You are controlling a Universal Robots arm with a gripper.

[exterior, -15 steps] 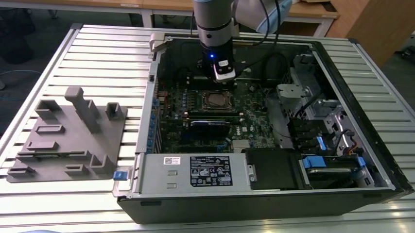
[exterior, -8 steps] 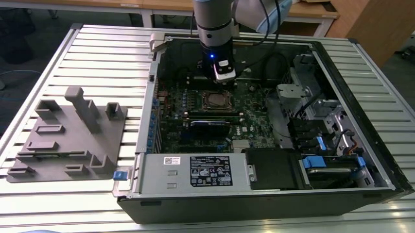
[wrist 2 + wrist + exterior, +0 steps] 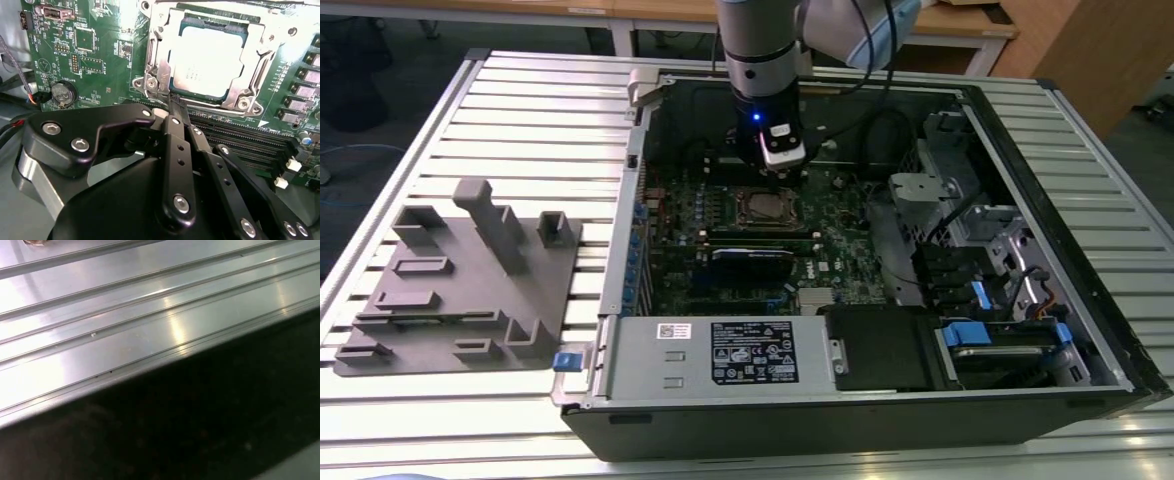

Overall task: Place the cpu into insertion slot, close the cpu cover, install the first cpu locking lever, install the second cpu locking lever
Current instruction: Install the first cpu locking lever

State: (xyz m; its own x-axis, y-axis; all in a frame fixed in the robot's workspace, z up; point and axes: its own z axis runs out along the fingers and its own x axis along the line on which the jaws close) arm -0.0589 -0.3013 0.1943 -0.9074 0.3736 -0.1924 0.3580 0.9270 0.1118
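While the black gripper [image 3: 172, 102] hangs with its fingers pressed together, holding nothing, just beside the socket edge, the flat square silvery cpu [image 3: 210, 60] sits in the insertion slot on the green circuit board [image 3: 95, 45], with the thin silvery metal cpu cover [image 3: 157, 65] closed around it

The computer case [image 3: 881, 300] is being viewed from above in the exterior view. The insertion slot [image 3: 210, 55] is being framed closely in the second wrist view and is shared with the exterior view; the ribbed table [image 3: 125, 315] is being skimmed in the first wrist view.
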